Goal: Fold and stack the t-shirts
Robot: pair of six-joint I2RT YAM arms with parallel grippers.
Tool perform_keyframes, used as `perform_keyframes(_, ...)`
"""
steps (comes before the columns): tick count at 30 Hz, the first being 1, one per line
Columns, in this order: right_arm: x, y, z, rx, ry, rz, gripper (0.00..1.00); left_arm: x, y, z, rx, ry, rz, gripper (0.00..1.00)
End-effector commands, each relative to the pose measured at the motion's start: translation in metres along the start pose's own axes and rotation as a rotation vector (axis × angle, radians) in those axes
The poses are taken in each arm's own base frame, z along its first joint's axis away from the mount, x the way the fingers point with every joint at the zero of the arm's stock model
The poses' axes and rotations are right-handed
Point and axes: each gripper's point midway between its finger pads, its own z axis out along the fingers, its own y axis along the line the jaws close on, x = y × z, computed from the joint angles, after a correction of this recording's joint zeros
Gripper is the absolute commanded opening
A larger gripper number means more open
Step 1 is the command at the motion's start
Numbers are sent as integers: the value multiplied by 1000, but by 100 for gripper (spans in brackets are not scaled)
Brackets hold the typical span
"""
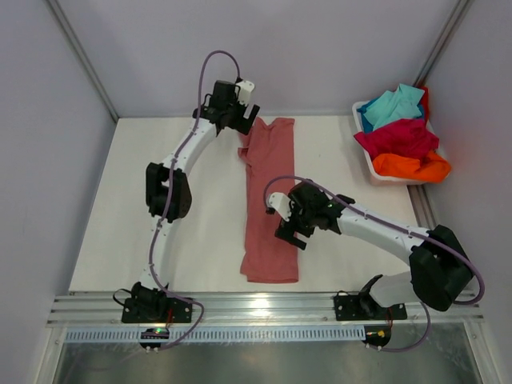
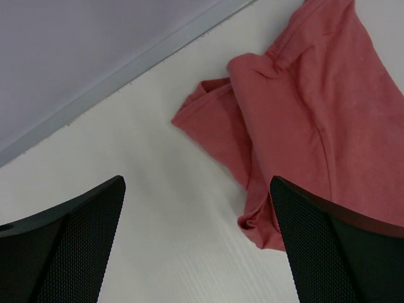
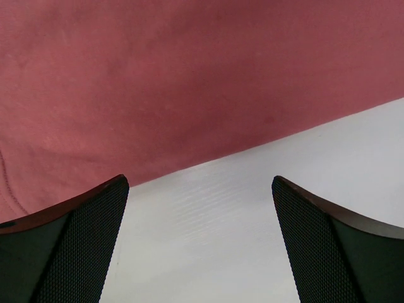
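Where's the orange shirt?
In the top view, the orange t-shirt lies in the white tub at the far right of the table, beside the crimson t-shirt.

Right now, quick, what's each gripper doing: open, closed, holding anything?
Left gripper: open, holding nothing, beside the pink t-shirt.
Right gripper: open, holding nothing, over the pink t-shirt's edge.

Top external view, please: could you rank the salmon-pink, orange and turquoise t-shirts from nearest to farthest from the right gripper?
From the right gripper:
1. Salmon-pink t-shirt, on the table, its right edge directly under the gripper.
2. Orange t-shirt, at the near end of the tub, off to the right.
3. Turquoise t-shirt, at the tub's far end.
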Motion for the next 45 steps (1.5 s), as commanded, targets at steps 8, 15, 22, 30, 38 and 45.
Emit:
perform_keyframes(8, -32, -23, 22, 21, -13, -12, 99, -5, -55, 13, 267, -50, -147, 98)
perform_keyframes(15, -32, -15, 42, -58, 4, -22, 99, 16, -63, 35, 294, -33, -137, 95)
perform_keyframes(22, -24, -4, 55, -121, 27, -20, 99, 36, -66, 65, 307, -42, -152, 90)
perform_keyframes(30, -14, 0, 65, -142, 66, -4, 99, 47, -61, 82, 310, -56, -157, 78)
perform_keyframes(38, -11, 4, 65, -165, 70, 3, 99, 11, -47, 58, 268, -118, -132, 99)
perform_keyframes(45, -13, 4, 67, -167, 71, 6, 99, -21, -41, 38, 263, -191, -136, 99)
